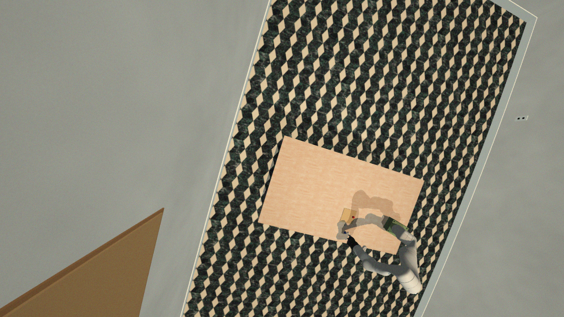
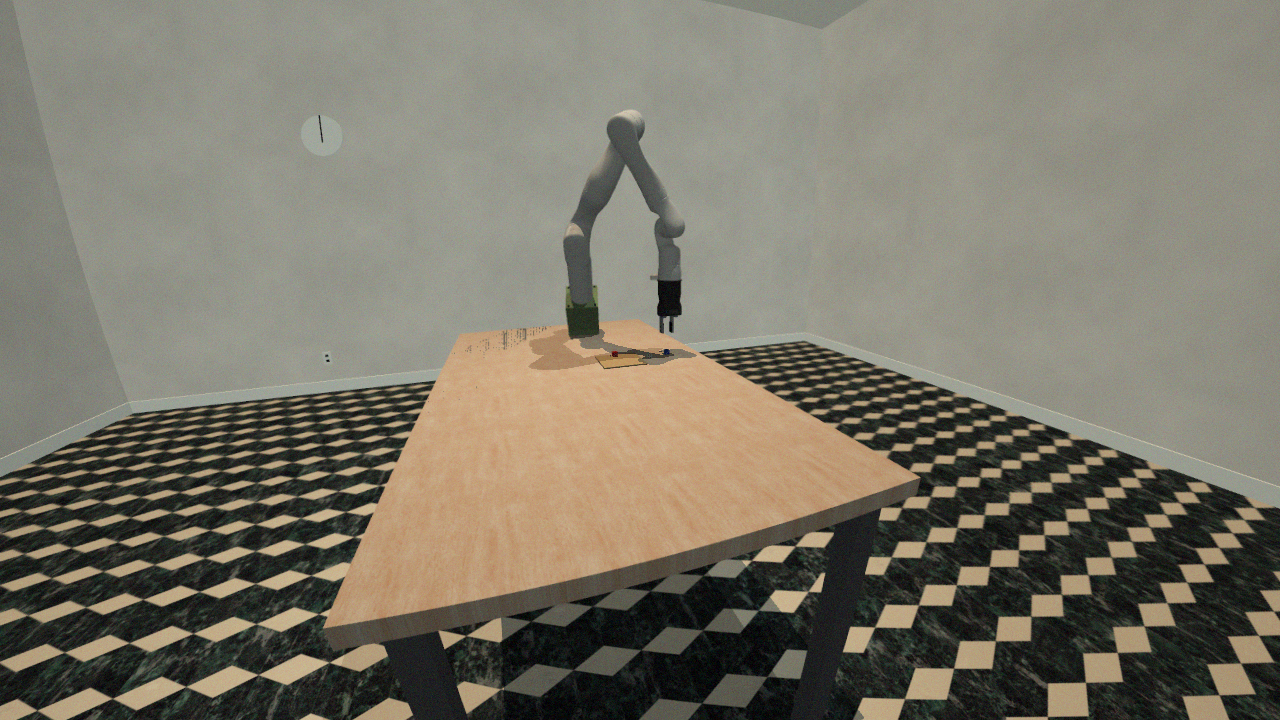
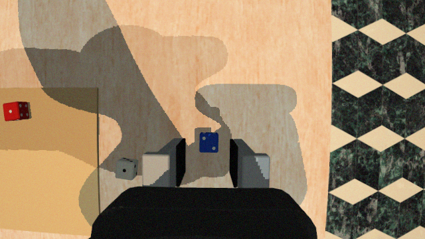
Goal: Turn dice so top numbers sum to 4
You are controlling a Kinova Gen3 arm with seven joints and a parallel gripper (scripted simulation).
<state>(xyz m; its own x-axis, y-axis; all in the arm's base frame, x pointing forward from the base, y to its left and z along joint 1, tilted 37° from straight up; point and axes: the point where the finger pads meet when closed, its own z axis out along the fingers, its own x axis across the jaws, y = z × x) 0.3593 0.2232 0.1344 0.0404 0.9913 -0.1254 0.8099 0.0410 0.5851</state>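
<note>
Pincer: the pincer (image 3: 206,162) hangs above the surface (image 3: 265,50) with its two fingers spread apart and gripping nothing; in the exterior view it points straight down, well clear of the wood.
Blue die: the blue die (image 3: 208,142) lies on the bare surface, seen in the gap between the fingers from above, not touched by either; its top face shows two pips.
White die: the white die (image 3: 126,168) sits on the surface just outside the mat's edge, beside the finger on the picture's left; a face with one dark pip shows.
Red die: the red die (image 3: 15,111) rests on the mat (image 3: 50,186), near its far side, with one pip on top.
Mat: tan, flat on the surface, partly under the arm's shadow.
Surface edge: close to the blue die's right in the wrist view, with the checkered floor (image 3: 378,116) beyond it.
Arm base: a green block (image 2: 581,318) at the far end of the surface.
</note>
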